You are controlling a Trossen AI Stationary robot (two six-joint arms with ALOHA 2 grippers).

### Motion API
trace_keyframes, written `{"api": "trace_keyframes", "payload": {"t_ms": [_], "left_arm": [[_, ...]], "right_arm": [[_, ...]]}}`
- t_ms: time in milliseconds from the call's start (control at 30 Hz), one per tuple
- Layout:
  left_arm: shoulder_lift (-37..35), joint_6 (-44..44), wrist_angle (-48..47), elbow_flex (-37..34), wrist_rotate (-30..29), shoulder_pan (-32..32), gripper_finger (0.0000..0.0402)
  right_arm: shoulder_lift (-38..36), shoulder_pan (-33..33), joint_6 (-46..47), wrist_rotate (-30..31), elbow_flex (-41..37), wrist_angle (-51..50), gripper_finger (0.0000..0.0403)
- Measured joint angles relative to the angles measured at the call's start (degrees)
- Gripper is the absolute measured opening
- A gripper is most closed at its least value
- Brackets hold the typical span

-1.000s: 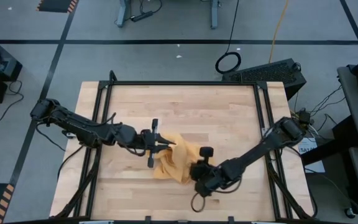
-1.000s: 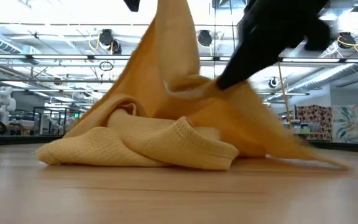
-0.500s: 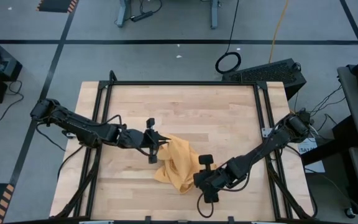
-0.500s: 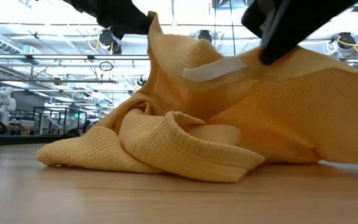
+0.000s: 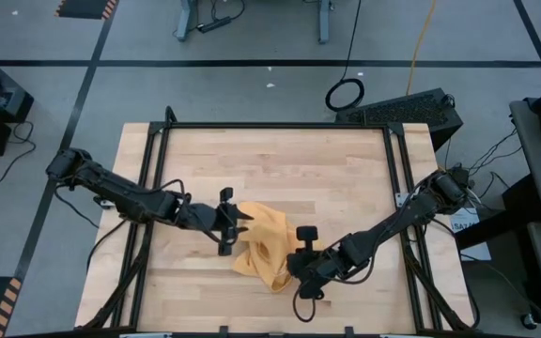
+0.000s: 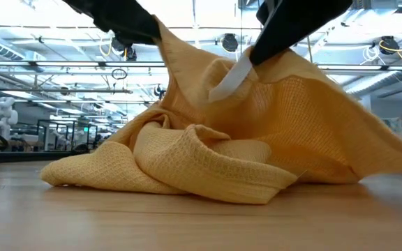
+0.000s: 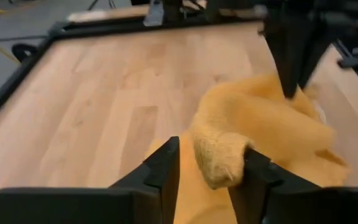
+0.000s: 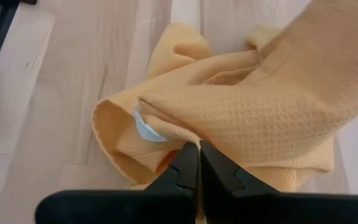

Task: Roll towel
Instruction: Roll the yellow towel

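The mustard-yellow waffle-weave cloth towel [image 5: 265, 246] is bunched in a crumpled heap near the middle of the pale wooden worktop [image 5: 327, 178], partly lifted, with a white label [image 6: 230, 78] showing on a raised fold. A thick fold is seen between the fingers [image 7: 166, 168] of the left gripper [image 5: 234, 222], which stand somewhat apart around it; whether the fold is truly pinched cannot be told. The fingers [image 8: 185, 167] of the right gripper [image 5: 294, 266] are pressed together on another raised edge of the cloth. Several risks are judged from this. The left hold may be lost, because the fold is bulky and loosely enclosed, and the lifted corner would then drop back onto the heap. If the two arms are drawn apart unevenly, the cloth may be twisted rather than spread flat, and no tidy roll could be started. The label fold may also be trapped inside the bundle.
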Motion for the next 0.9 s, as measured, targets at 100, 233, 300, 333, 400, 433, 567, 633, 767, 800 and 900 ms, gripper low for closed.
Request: {"api": "trace_keyframes", "payload": {"t_ms": [100,233,300,333,400,433,567,633,767,800,900], "left_arm": [[0.02,-2.93,-2.25,0.0,-0.73,-1.24,0.0124],[0.04,-4.24,-3.1,-1.3,-3.58,-2.55,0.0125],[0.07,-3.59,-2.33,-1.95,-5.76,-2.88,0.0124],[0.07,-3.21,-1.1,-2.35,-6.96,-2.93,0.0121],[0.05,-1.88,2.57,-3.25,-8.39,-2.94,0.0104],[0.07,-0.86,4.84,-3.6,-8.56,-2.89,0.009],[0.04,2.52,12.79,-3.74,-7.66,-2.05,0.0016],[0.04,2.71,15.39,-3.74,-6.13,-1.0,0.0013],[0.25,2.27,15.83,-3.74,-3.35,1.17,0.0012],[0.58,2.22,15.86,-3.74,-3.14,1.71,0.0011],[1.53,1.96,16.38,-3.74,-3.1,3.22,0.001]], "right_arm": [[0.0,0.02,0.31,-0.07,0.0,0.03,0.0001],[0.0,0.02,0.33,0.12,-0.01,0.03,0.0001],[0.0,-0.02,0.36,0.15,-0.01,-0.26,0.0001],[0.0,-0.04,0.6,0.13,0.0,-0.7,0.0002],[0.0,-0.02,1.69,0.15,0.0,-3.03,0.0002],[0.0,-0.02,2.69,0.15,0.0,-4.64,0.0003],[0.0,0.43,9.34,0.83,0.0,-12.46,0.0012],[0.0,1.12,12.68,3.3,0.0,-15.63,0.0022],[0.0,4.53,13.85,7.27,-0.02,-16.27,0.006],[0.0,5.74,13.56,8.13,-0.02,-15.4,0.0072],[0.4,9.29,12.11,11.43,-0.02,-11.86,0.0114]]}}
